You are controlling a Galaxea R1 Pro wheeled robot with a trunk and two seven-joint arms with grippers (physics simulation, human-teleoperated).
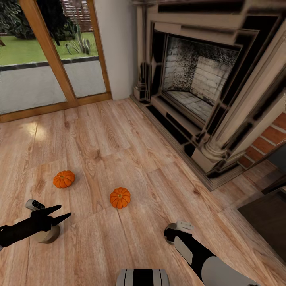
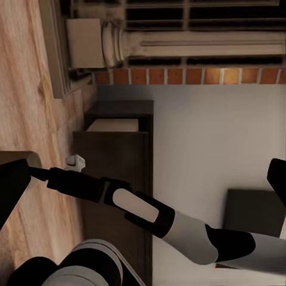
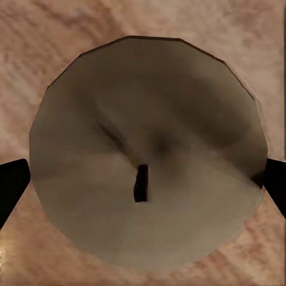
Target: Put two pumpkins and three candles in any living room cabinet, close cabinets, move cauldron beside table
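Living-room wood floor (image 1: 119, 131), fireplace (image 1: 198, 83) at 1 o'clock. Two pumpkins (image 1: 120, 198) (image 1: 64, 179) lying apart near 11–12 o'clock. A candle (image 3: 146, 161) is being straddled by the right gripper (image 3: 143, 179), jaws wide, nothing held. Left gripper (image 1: 59, 213) spread, empty, beside another candle (image 1: 47, 234). Next: right jaws to be closed on the candle.

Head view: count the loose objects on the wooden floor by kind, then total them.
small round orange ribbed pumpkins: 2
squat beige cylindrical candles: 2
Total: 4
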